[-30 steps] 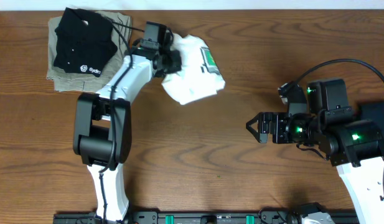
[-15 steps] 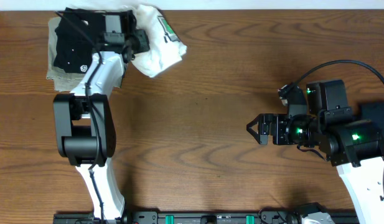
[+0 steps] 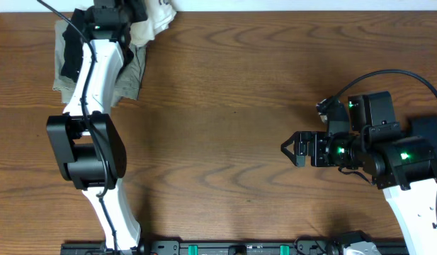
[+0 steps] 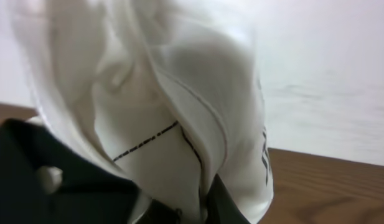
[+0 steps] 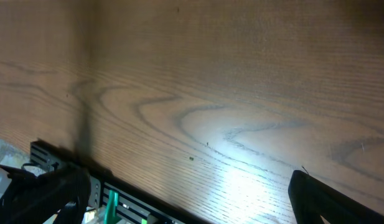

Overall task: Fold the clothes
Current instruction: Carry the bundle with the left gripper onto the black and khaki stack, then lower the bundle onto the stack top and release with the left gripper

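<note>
Our left claw (image 3: 137, 14) is clenched on the large, white, soft-fabric T-shirt (image 3: 156, 15). In the left wrist view the dark fingers (image 4: 220, 202) show only at the bottom edge, with wrinkled white cloth bunched between and above them. The cloth fills most of that view in hanging folds, with a seam and a thin line of dark dashes across it.

From overhead, the T-shirt is a crumpled bundle at the far left corner of the brown wooden worktop (image 3: 225, 106), right at the back edge. It is just beside, and partly over, the folded black shirt (image 3: 69, 60). We cannot tell whether the bundle rests on the stack or hangs clear of it. The black shirt lies on the folded khaki-olive garment (image 3: 129, 74), whose edge shows to the right of our left arm. That arm stretches over both of them.

Our right claw (image 3: 287, 150) is released, with its jaws spread wide. It holds nothing and sits over bare wood on the right side, well apart from the clothes. Its wrist view shows only wood grain between the two dark fingers (image 5: 328, 199), with a black rail (image 5: 61, 158) at the lower left.
</note>
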{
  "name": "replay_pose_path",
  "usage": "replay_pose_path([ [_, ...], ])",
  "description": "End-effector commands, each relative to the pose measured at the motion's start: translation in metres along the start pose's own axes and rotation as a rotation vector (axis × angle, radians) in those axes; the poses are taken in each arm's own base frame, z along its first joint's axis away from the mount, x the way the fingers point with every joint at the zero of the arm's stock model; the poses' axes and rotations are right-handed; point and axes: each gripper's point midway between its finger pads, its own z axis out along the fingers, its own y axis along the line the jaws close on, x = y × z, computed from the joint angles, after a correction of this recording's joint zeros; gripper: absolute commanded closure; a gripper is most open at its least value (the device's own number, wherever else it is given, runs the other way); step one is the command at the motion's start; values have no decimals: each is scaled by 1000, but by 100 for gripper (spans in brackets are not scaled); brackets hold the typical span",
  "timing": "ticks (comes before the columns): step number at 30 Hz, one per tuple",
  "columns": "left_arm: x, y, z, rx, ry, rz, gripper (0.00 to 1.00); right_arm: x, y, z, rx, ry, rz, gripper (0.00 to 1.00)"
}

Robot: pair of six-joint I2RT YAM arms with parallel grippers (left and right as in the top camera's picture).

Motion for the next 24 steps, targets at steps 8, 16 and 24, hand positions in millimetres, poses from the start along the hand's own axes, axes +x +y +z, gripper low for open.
replay_pose_path([
  [8, -24, 92, -15, -200, -71, -275, 94, -2, 0, -3, 3, -11, 12, 1],
  [16, -8, 132, -22, -271, -40, -531, 94, -2, 0, -3, 3, -11, 26, 1],
  [24, 17, 166, -32, -358, 20, -723, 94, -2, 0, -3, 3, -11, 27, 1],
])
